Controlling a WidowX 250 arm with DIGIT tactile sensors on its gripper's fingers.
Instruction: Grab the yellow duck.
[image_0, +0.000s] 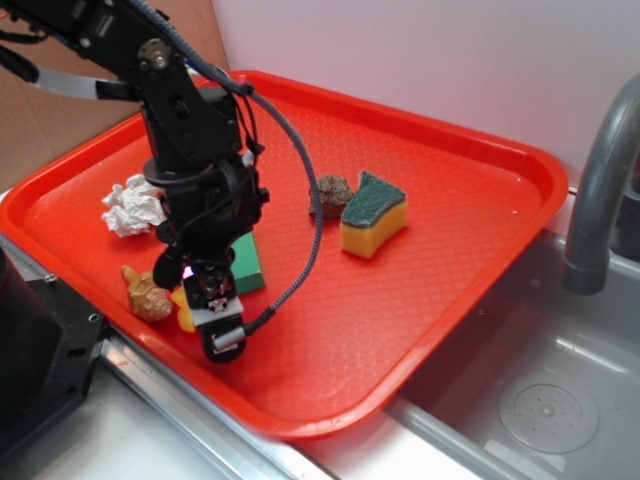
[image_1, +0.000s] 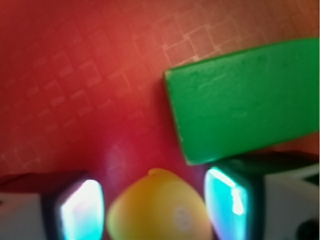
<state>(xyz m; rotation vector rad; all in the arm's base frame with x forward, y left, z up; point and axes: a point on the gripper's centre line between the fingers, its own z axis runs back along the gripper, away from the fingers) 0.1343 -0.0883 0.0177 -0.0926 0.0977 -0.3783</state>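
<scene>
Our gripper (image_1: 157, 210) jaws stand open astride the yellow duck (image_1: 159, 212), gripping nothing; green block (image_1: 245, 100) just ahead risks snagging a finger.

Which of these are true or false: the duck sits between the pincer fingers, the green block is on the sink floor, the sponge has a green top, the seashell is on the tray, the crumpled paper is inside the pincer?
1. The yellow duck sits between the fingers of the pincer. True.
2. The green block lies in the sink. False: it is on the red tray.
3. The sponge has a dark green top. True.
4. The seashell is on the tray. True.
5. The crumpled paper is inside the pincer. False: it lies apart on the tray.
</scene>
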